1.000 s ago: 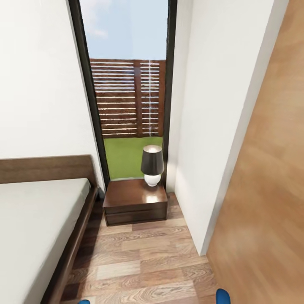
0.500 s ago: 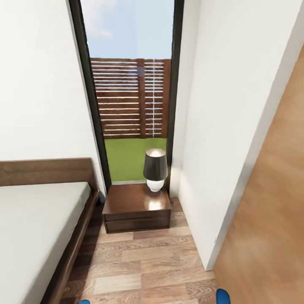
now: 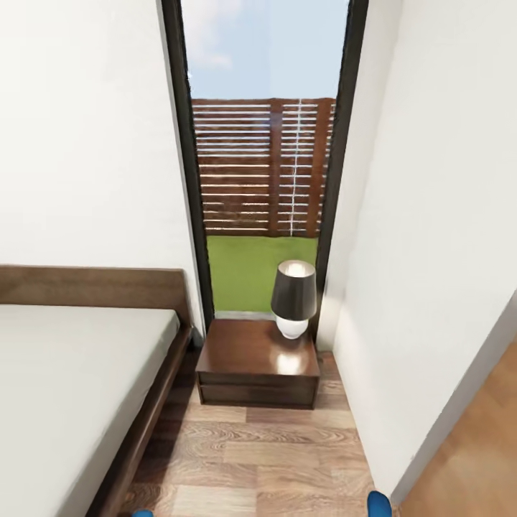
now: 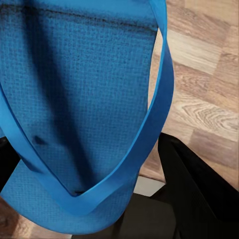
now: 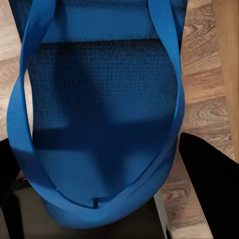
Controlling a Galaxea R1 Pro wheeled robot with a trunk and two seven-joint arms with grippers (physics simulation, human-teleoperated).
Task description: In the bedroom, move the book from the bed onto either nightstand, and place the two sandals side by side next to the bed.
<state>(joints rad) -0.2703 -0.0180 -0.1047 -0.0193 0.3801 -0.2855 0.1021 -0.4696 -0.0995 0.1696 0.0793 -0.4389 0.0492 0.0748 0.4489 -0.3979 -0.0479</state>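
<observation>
You're looking straight down the gap beside the bed [image 3: 72, 388], and the nightstand [image 3: 257, 362] is sitting right at the end of it, tucked under the tall black-framed window [image 3: 266, 165]. Taking the nightstand as your reference: the bed's wooden frame and headboard are just beside it on one side, a white wall [image 3: 438, 287] is close on the other, and the wood-plank floor [image 3: 273, 459] is running from its drawer fronts back toward you. A lamp [image 3: 293, 298] with a dark shade and white base is standing on the nightstand's top, toward the back corner nearest the wall. The mattress in view is plain off-white.

You're carrying both sandals. In the left wrist view the left gripper [image 4: 99, 199] is clamping one blue sandal [image 4: 84, 99], with the dark fingers [image 4: 199, 189] pressing in at its narrow end, so the jaws are closed onto it about as wide as the sole. The right gripper [image 5: 104, 199] is doing the same with the other sandal [image 5: 99, 109], straps facing the camera, floor planks passing behind it. In the head view, two blue tips are poking up at the bottom edge, well short of the nightstand, one [image 3: 142, 513] on the bed side and one [image 3: 378, 504] on the wall side.
</observation>
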